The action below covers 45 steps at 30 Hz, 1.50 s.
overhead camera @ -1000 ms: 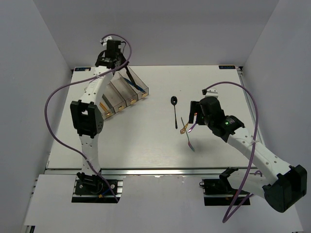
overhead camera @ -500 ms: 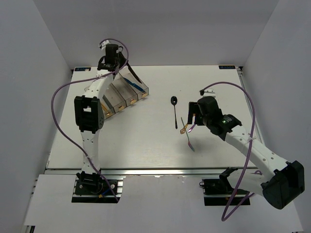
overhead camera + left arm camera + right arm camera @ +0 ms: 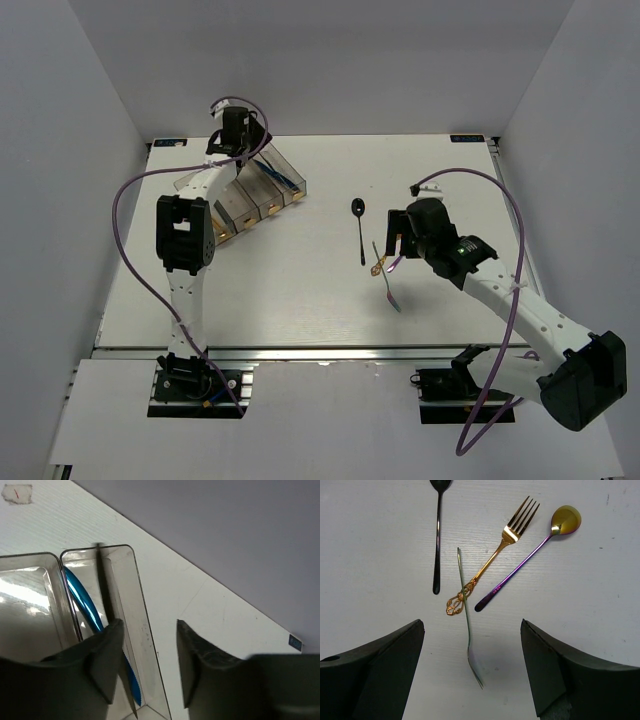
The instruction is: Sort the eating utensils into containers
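Note:
The containers (image 3: 256,195) stand in a row at the back left. In the left wrist view the end bin (image 3: 141,597) holds a blue knife (image 3: 85,605) and a black knife (image 3: 105,590). My left gripper (image 3: 147,665) hovers over that bin's rim, open, with nothing between its fingers; the black knife runs past the left finger. On the table lie a black spoon (image 3: 438,535), a gold fork (image 3: 492,557), a purple-gold spoon (image 3: 530,560) and a silvery fork (image 3: 466,615) that crosses the gold fork's handle. My right gripper (image 3: 472,667) hangs open above them.
The three other bins (image 3: 30,610) sit to the left of the end one. The table's back edge (image 3: 210,575) and grey wall are close behind the left gripper. Purple cables loop off both arms (image 3: 500,285).
My left gripper has opened and let go of the black knife, which now lies in the end bin beside the blue one. The right arm has barely moved.

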Motion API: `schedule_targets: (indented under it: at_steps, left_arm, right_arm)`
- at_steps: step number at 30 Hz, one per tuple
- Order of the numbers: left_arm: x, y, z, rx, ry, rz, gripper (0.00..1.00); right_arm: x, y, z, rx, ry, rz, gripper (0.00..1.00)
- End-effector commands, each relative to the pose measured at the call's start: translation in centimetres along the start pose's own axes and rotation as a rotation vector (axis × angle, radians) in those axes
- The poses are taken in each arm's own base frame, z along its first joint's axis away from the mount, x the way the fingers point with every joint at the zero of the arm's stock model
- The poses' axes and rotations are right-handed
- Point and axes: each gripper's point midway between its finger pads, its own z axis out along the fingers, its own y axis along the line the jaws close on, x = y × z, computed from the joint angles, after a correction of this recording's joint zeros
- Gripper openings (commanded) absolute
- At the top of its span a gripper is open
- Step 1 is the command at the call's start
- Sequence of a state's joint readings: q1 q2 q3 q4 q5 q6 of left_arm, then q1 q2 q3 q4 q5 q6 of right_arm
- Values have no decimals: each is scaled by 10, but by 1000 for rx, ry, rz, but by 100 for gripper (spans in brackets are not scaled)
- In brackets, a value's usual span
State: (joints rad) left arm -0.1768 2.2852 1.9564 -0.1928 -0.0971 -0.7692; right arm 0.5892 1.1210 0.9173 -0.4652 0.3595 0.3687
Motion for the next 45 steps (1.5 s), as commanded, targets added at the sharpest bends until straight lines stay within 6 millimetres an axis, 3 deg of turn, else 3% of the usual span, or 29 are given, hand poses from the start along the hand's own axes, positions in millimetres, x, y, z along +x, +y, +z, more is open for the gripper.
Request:
schedule_targets:
  at_steps: [1,3,6,9,10,12,13,14,15,17,18,20,21,22,25,26,28,29,35,36,37,40,45]
  left_arm:
    - [-37,-41,-29,94,-84,-23,63]
    - [-42,-47,-35,106,-91,-25,78]
    - [-61,-69,-57,157,-119,-5,82]
    - [-86,-96,-94,197,-157,61,98]
    - [-85,-94,-104,169,-134,84,98]
    - [-102,-104,-136,155,-155,128,98]
    - [-91,-91,-145,100,-99,150,98]
    - [-101,-93,-170,96,-114,157,98]
    - [-81,-69,-175,22,-51,185,98]
    - [-75,-43,-196,-65,-48,204,98]
    - [-64,-20,-218,-116,-30,216,98]
    - [-59,9,-239,-201,-54,235,98]
    - [-65,14,-265,-201,-88,233,98]
    - [-45,39,-268,-250,-47,255,98]
    - [-25,70,-296,-290,-22,302,98]
    - [-20,78,-301,-293,-6,339,98]
    - [-14,87,-314,-285,-7,375,98]
    - [1,106,-314,-321,24,399,98]
    - [29,157,-324,-404,9,441,98]
    - [39,168,-322,-416,21,447,98]
    - [41,169,-323,-418,26,452,98]
    - [34,167,-326,-422,4,444,98]
    - [37,164,-326,-396,8,440,98]
  right_arm:
    - [-22,7,-3,-31,-68,13,83]
    - [-21,7,-1,-29,-64,10,83]
    - [-20,10,3,-34,-51,8,83]
    - [-22,15,8,-46,-42,12,83]
    - [-20,17,13,-43,-26,11,83]
    - [-19,16,18,-28,-14,11,85]
    - [-21,16,25,-10,-3,12,85]
    - [-20,17,29,-3,6,9,85]
    - [-14,17,38,15,43,0,85]
    - [-19,21,44,24,56,8,84]
    - [-14,22,53,35,80,6,83]
    - [-18,28,60,31,86,12,81]
    - [-13,29,69,42,108,6,81]
    - [-14,31,74,43,109,7,80]
    - [-11,45,92,32,145,-10,74]
    - [-19,50,97,26,134,-7,72]
    - [-13,53,113,51,167,-18,71]
    - [-12,53,118,63,174,-19,68]
    - [-11,58,159,143,218,-40,56]
    - [0,55,169,166,253,-56,55]
    - [-7,57,173,172,243,-55,55]
    - [0,57,186,186,263,-72,46]
    - [15,55,205,192,302,-89,39]
